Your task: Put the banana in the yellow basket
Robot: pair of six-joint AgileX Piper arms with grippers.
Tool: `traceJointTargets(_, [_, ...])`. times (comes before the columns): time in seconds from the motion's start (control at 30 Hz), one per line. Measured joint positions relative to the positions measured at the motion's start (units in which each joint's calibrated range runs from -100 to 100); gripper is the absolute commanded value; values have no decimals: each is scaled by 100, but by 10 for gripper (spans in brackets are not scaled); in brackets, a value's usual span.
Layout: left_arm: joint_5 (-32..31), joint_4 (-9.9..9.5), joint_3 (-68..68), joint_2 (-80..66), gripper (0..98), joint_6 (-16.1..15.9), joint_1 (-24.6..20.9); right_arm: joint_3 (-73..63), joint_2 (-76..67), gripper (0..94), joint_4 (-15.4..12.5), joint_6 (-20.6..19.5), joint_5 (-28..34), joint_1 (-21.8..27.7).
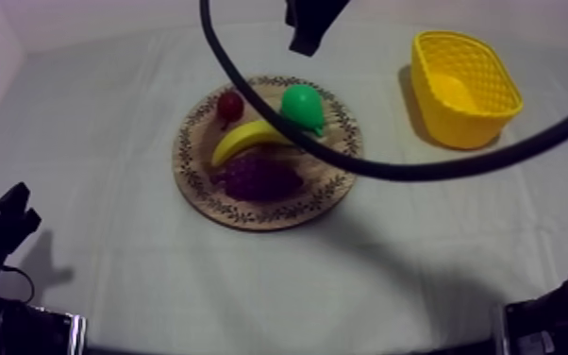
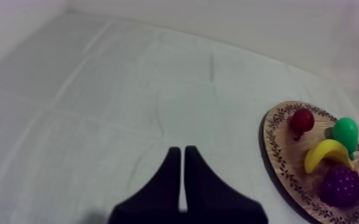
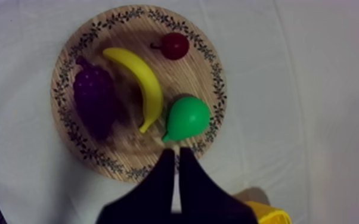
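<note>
- A round wooden board with a patterned rim (image 1: 186,156) lies at the middle of the table, on the grey-white cloth (image 1: 108,113).
- The curved yellow toy banana (image 1: 245,139) rests on the board near its centre, running from the near left toward the far right. Nothing grips it.
- A green toy pear (image 1: 302,106) stands at the far right of the board, just beside one end of the banana.
- A small red fruit (image 1: 229,104) sits at the far left of the board, apart from the banana.
- A dark purple bunch of toy grapes (image 1: 255,177) lies on the near side, close along the banana.
- A yellow woven plastic basket (image 1: 467,130) stands at the far right of the table, clear of the board and with no fruit in it.
- The right gripper (image 3: 173,154) hangs above the far rim of the board, by the pear, fingers pressed together on nothing.
- The left gripper (image 2: 182,152) sits low at the near left over bare cloth, well apart from the board, fingers pressed together and holding nothing.
</note>
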Motion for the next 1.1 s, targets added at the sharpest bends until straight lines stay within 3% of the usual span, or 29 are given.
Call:
traceJointTargets(0.17, [1, 0, 0, 0, 0, 0, 0, -88, 75, 68, 65, -82, 30, -12])
traceJointTargets(0.33, [1, 0, 0, 0, 0, 0, 0, -124, 106, 336, 77, -69, 59, -11])
traceJointTargets(0.47, [1, 0, 0, 0, 0, 0, 0, -132, 112, 459, 77, 15, 76, -3])
traceJointTargets(0.7, [1, 0, 0, 0, 0, 0, 0, -132, 182, 511, 47, 141, 36, 13])
traceJointTargets(1.1, [1, 0, 0, 0, 0, 0, 0, -189, 923, 537, -245, 248, -169, 1])
